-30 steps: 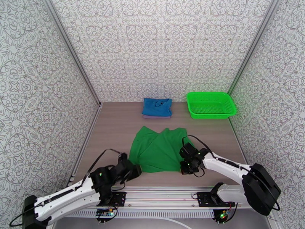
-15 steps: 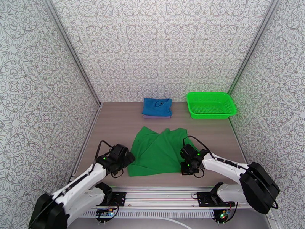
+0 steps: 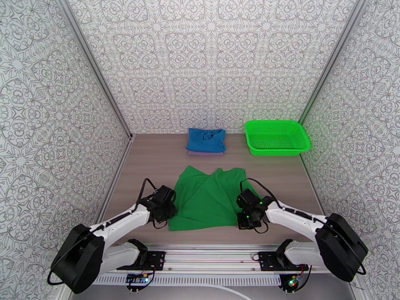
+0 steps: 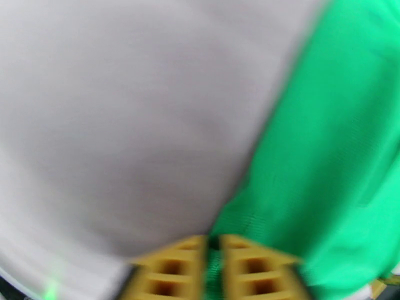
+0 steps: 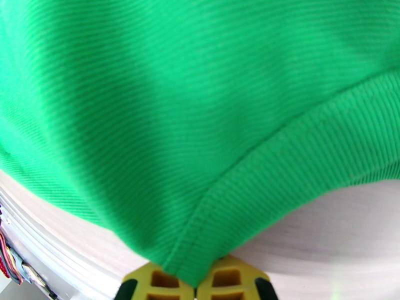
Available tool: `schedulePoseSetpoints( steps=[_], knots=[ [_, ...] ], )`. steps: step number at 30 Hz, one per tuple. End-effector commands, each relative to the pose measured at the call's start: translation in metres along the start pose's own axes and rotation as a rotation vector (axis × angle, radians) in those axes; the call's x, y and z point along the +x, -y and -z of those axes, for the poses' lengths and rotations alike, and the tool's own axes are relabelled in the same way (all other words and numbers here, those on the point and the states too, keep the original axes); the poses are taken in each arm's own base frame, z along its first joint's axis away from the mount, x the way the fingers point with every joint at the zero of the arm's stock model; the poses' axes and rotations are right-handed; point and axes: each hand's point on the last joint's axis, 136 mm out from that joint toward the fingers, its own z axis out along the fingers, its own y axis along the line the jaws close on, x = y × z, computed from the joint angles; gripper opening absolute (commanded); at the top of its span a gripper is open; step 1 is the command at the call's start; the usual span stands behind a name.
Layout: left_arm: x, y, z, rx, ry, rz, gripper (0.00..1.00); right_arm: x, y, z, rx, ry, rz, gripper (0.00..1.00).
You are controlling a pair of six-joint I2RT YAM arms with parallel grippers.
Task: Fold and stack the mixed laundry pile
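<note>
the left gripper [image 4: 213, 246], having swung in from the table edge, is now pinching shut on the dark green garment [image 3: 207, 198] spread mid-table; the right gripper [image 5: 196, 281] is staying clamped on its near hem. patterned walls [image 3: 210, 61] are enclosing a grey-brown table [image 3: 150, 166]. three garments are lying here, the blue garment [image 3: 206, 139] sitting atop the lavender-grey garment [image 3: 205, 153] at the back beside one basket [image 3: 276, 151].

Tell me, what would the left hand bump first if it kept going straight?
The green garment, whose edge the left hand pinches; right under it, probably the table.
</note>
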Motion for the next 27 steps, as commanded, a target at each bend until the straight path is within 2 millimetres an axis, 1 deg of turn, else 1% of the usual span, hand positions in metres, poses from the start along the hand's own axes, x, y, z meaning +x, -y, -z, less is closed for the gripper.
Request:
schedulePoseSetpoints(
  steps=[1, 2, 4, 6, 8, 12, 18, 22, 25, 27],
  knots=[
    [-0.028, 0.041, 0.038, 0.163, 0.118, -0.073, 0.0, 0.004, 0.013, -0.003, 0.04, 0.007, -0.028, 0.0],
    [-0.033, 0.042, 0.051, 0.176, 0.146, -0.088, 0.0, 0.004, 0.013, -0.003, 0.039, 0.011, -0.029, 0.0],
    [-0.035, 0.042, 0.071, 0.202, 0.18, -0.097, 0.0, 0.004, 0.014, -0.003, 0.038, 0.016, -0.035, 0.0],
    [-0.031, 0.042, 0.084, 0.24, 0.186, -0.099, 0.0, 0.005, 0.014, -0.003, 0.037, 0.02, -0.039, 0.0],
    [-0.021, 0.04, 0.092, 0.285, 0.18, -0.093, 0.0, 0.006, 0.015, -0.004, 0.034, 0.022, -0.045, 0.0],
    [0.003, 0.028, 0.097, 0.337, 0.171, -0.071, 0.0, 0.006, 0.015, -0.005, 0.034, 0.022, -0.048, 0.0],
    [0.043, -0.013, 0.086, 0.298, 0.102, 0.018, 0.0, 0.007, 0.016, -0.005, 0.035, 0.017, -0.048, 0.0],
    [0.067, -0.04, 0.077, 0.22, 0.03, 0.076, 0.0, 0.009, 0.017, -0.006, 0.042, 0.01, -0.052, 0.0],
    [0.075, -0.06, 0.078, 0.128, 0.004, 0.088, 0.0, 0.008, 0.021, -0.003, 0.062, 0.021, -0.063, 0.0],
    [0.071, -0.064, 0.084, 0.098, 0.025, 0.081, 0.0, 0.004, 0.021, 0.003, 0.064, 0.056, -0.075, 0.0]
  ],
)
